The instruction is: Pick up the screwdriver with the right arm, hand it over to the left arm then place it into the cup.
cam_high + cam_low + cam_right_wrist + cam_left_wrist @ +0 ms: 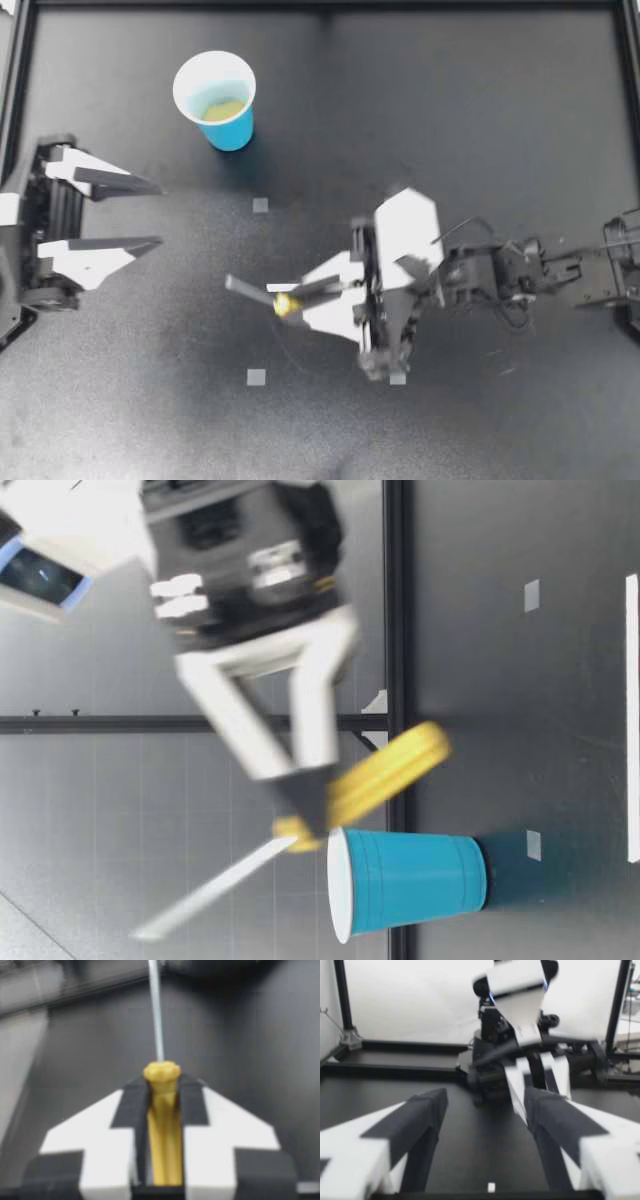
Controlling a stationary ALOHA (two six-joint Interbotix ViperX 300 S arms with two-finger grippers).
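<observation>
Screwdriver (284,304) in right pincer (297,297); left pincer (158,214) agape

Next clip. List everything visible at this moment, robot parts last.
table: one, black, under everything.
cup: one, blue, white inside, upright on my left arm's side.
tape squares: three, pale grey, flat on the table.
screwdriver: one, yellow handle, metal shaft, in the right gripper, mid-table.
left gripper: one, white and black, jaws open, empty.
right gripper: one, white and black, jaws shut on the screwdriver's handle.
</observation>
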